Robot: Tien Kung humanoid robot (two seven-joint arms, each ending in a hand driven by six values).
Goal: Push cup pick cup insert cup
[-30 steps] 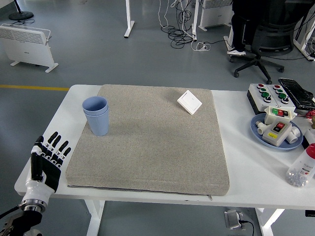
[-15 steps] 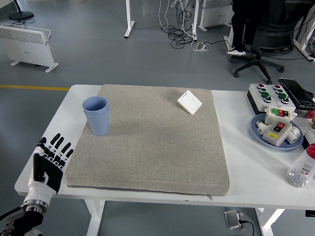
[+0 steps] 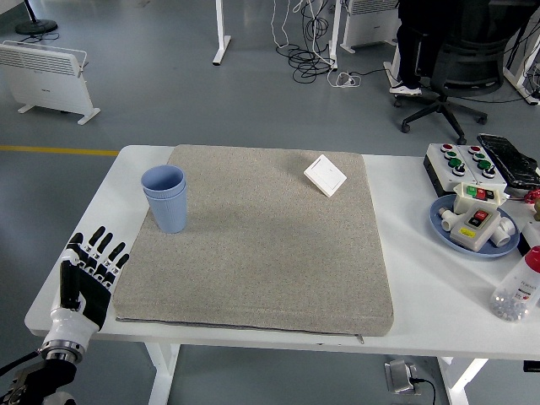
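left hand (image 3: 84, 283) at table's (image 3: 422, 312) near-left corner, fingers spread, holding nothing | blue cups (image 3: 165, 197) nested, upright on grey mat (image 3: 261, 245), far-left part, well apart from hand | white switch plate (image 3: 325, 175) on mat's far side

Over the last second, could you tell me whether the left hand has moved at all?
Yes. The left hand has drifted slightly right, toward the near-left corner of the grey mat, with its fingers spread. The blue cups have stayed put.
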